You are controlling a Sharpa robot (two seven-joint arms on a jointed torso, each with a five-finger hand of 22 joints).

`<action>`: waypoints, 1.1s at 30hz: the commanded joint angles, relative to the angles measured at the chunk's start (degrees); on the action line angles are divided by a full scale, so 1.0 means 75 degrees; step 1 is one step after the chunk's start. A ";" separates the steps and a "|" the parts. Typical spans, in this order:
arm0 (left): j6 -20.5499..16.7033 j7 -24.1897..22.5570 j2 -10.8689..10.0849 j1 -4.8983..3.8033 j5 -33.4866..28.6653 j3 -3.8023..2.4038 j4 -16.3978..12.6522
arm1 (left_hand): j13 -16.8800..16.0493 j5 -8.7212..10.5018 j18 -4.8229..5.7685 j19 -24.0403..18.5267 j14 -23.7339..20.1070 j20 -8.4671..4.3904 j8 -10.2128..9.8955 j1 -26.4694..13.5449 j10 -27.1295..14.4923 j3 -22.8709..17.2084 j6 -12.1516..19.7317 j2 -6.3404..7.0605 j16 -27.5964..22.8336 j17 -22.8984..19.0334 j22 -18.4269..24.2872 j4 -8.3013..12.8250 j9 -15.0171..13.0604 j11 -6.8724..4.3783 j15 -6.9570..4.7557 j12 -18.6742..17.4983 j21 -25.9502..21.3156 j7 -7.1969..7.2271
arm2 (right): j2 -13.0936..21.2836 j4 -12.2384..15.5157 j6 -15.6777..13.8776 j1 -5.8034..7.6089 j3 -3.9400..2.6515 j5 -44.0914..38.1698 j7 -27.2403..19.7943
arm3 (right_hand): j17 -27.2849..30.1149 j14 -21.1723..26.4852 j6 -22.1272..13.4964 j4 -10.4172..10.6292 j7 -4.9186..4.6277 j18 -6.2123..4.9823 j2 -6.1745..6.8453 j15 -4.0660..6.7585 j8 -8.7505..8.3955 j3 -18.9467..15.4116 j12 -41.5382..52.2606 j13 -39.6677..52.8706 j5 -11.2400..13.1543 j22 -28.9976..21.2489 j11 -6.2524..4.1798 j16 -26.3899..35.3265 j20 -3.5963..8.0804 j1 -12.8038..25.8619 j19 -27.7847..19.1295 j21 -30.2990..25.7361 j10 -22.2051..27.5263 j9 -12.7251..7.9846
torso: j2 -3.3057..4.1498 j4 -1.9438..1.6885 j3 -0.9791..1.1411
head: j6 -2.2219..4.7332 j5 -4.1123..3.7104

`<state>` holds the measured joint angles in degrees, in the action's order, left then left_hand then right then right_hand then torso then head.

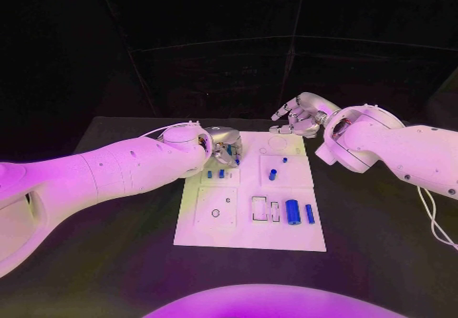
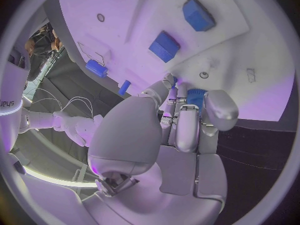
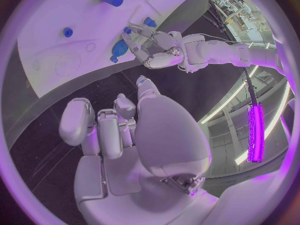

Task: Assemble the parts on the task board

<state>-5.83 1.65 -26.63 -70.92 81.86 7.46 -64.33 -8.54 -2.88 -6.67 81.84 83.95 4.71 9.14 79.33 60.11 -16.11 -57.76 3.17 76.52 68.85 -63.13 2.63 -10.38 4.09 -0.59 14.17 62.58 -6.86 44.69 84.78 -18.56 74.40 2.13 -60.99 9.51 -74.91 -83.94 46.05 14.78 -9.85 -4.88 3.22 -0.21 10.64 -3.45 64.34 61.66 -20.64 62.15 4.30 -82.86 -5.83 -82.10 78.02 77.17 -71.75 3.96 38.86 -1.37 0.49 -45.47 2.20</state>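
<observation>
The white task board lies in the middle of the black table. My left hand hovers low over its far left part and pinches a blue part between its fingertips, right at the board's surface. Two blue blocks sit on the board just on the near side of that hand. A blue peg stands near the board's centre. A thick blue cylinder and a thin one lie at the near right. My right hand hangs above the table past the board's far edge, fingers loosely spread, holding nothing.
Two small blue pieces lie beside my left hand. Black-outlined rectangular recesses sit left of the thick cylinder. A round hole marks the near left panel. Bare black table surrounds the board.
</observation>
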 commanded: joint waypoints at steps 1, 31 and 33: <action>0.0175 0.0090 0.0028 0.0004 0.0099 -0.0003 0.0043 | 0.0053 0.0012 0.0063 0.0049 0.0206 0.0013 -0.0066 0.0014 0.0094 -0.0081 -0.0057 0.0029 0.0002 -0.0014 -0.0014 0.0014 0.0025 0.0010 -0.0027 -0.0073 0.0048 -0.0016 | -0.0015 0.0004 0.0035 0.0015 -0.0004 -0.0017 -0.0067 | -0.0307 -0.0428 -0.0046 -0.0021 0.0028 -0.0053 -0.0082 0.0052 0.0033 -0.0045 0.0046 -0.0001 -0.0033 -0.0007 0.0013 0.0049 0.0005 -0.0015 -0.0023 -0.0033 0.0025 -0.0006 | -0.0003 -0.0002 -0.0003 | -0.0010 -0.0003; 0.0351 0.0043 0.0170 0.0090 0.0098 0.0001 0.0154 | 0.0416 0.0015 0.0100 0.0088 0.0214 0.0040 -0.0511 -0.0234 0.0228 -0.0495 0.0134 0.0318 -0.0042 -0.0231 -0.0181 0.0059 0.0333 0.0086 0.0021 -0.0648 0.0162 -0.0032 | -0.0023 0.0013 0.0059 0.0015 -0.0004 -0.0017 -0.0059 | -0.0307 -0.0428 -0.0046 -0.0021 0.0028 -0.0053 -0.0082 0.0052 0.0033 -0.0045 0.0046 -0.0001 -0.0033 -0.0007 0.0013 0.0049 0.0005 -0.0015 -0.0023 -0.0033 0.0025 -0.0006 | -0.0005 -0.0007 -0.0002 | -0.0052 -0.0013; 0.0339 0.0033 0.0178 0.0090 0.0098 0.0001 0.0145 | 0.0428 0.0014 0.0099 0.0086 0.0215 0.0045 -0.0529 -0.0242 0.0214 -0.0501 0.0146 0.0329 -0.0039 -0.0232 -0.0175 0.0061 0.0345 0.0094 0.0028 -0.0671 0.0155 -0.0023 | -0.0026 0.0011 0.0061 0.0015 -0.0004 -0.0017 -0.0060 | -0.0307 -0.0429 -0.0044 -0.0025 0.0029 -0.0052 -0.0087 0.0053 0.0038 -0.0051 0.0061 0.0011 -0.0038 -0.0002 0.0011 0.0050 0.0006 -0.0032 -0.0021 -0.0031 0.0016 -0.0006 | -0.0006 -0.0007 -0.0001 | -0.0052 -0.0013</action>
<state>-5.34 1.61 -25.33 -70.69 82.21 7.14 -63.29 -5.15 -2.88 -6.68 82.23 83.95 4.72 5.47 77.43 61.98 -19.47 -56.70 5.07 76.51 67.10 -64.48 3.16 -7.83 4.87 -0.59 9.18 63.73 -7.25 44.53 84.78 -18.41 74.40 2.13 -60.99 9.47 -74.90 -83.94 46.05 14.60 -9.85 -4.88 3.00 -0.20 10.64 -3.62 64.58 61.66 -20.64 62.15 4.30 -82.86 -5.83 -82.31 78.02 77.17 -71.75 3.96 38.84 -1.44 0.49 -45.85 2.07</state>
